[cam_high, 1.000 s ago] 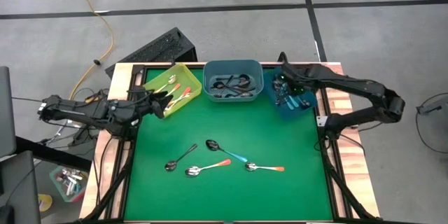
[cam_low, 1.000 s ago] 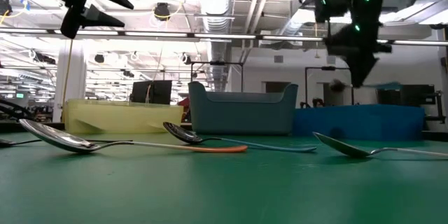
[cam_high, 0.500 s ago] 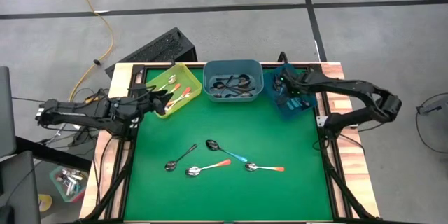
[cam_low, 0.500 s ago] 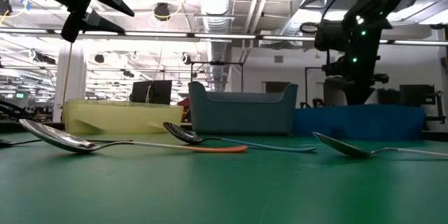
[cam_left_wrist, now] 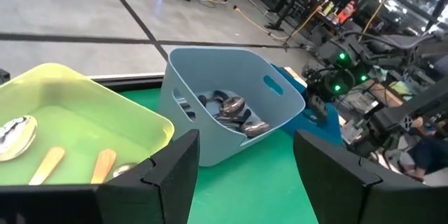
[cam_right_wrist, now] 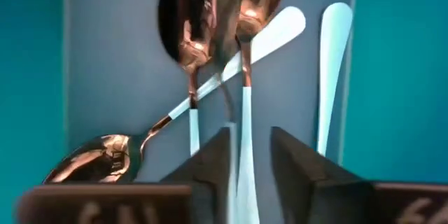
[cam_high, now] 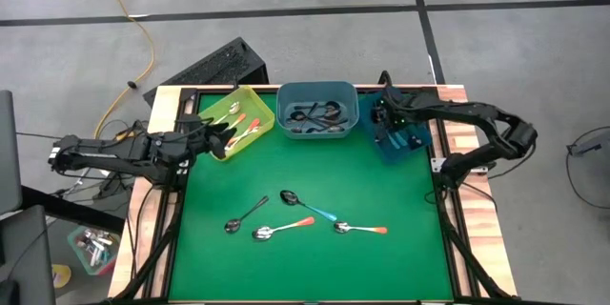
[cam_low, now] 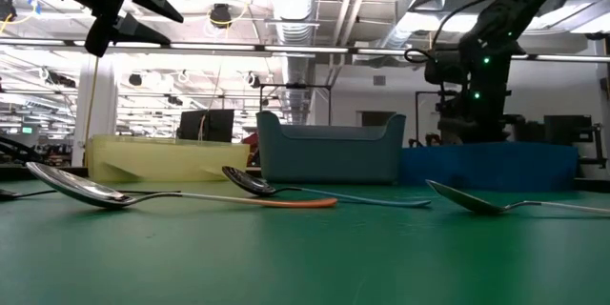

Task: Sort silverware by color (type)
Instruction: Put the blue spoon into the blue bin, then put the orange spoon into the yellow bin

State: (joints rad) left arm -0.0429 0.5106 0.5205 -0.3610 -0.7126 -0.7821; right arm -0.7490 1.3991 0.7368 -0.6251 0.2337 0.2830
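**Most spoons binned, four left on the mat**

Relative to the grey bin: it holds dark-handled spoons; the yellow bin beside it holds orange ones; the blue bin on its other side holds teal ones. Four loose spoons lie on the mat, well apart from it.

The right gripper reaches into the blue bin, fingers slightly parted around a teal handle, seemingly mid-release. The left gripper hovers spread and empty over the yellow bin.

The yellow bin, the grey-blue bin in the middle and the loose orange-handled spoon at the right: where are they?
yellow bin (cam_high: 207, 112): high view, on its bare floor near one end.
grey-blue bin (cam_high: 317, 89): high view, on its far rim.
orange-handled spoon (cam_high: 370, 230): high view, on its orange handle.
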